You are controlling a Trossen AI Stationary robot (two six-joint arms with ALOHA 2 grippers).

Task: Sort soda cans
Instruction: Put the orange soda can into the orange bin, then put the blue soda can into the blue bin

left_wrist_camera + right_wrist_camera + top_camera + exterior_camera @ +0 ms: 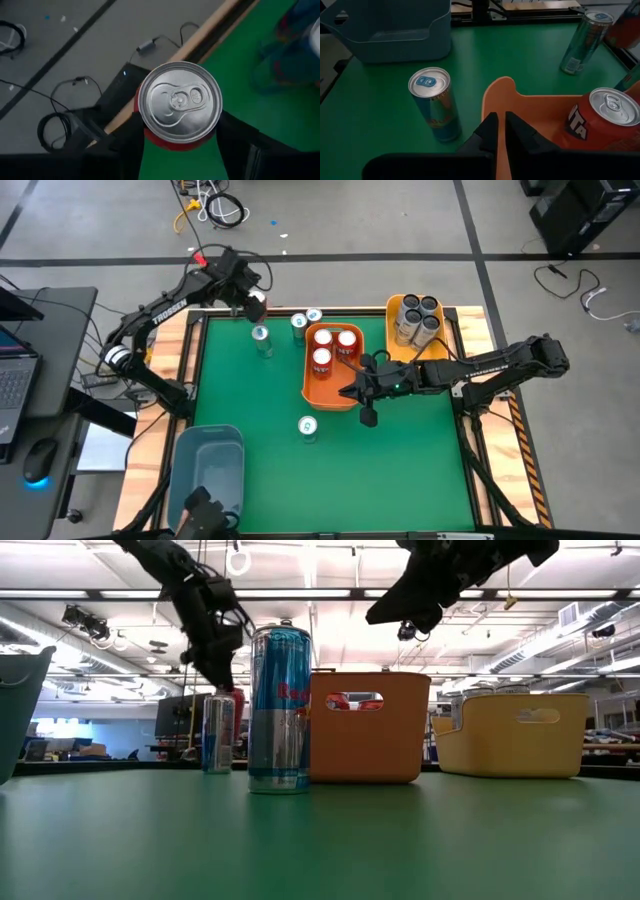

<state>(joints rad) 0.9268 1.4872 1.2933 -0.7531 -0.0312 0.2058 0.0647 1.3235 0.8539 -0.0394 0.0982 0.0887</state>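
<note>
Red can (179,106) clamped in left pincer (180,142); right pincer (500,131) shut, empty, over orange bin (520,100)

white lettering "trossen" runs along the left arm (160,313) at about ten o'clock of the table in the high view; similar lettering on the right arm (490,366) at three o'clock is too small to read. partial red letters "re" show on the tall blue-silver can (279,708) in the low view. white letters, apparently "ta", show on the red can (601,121) in the orange bin (530,107).
</note>
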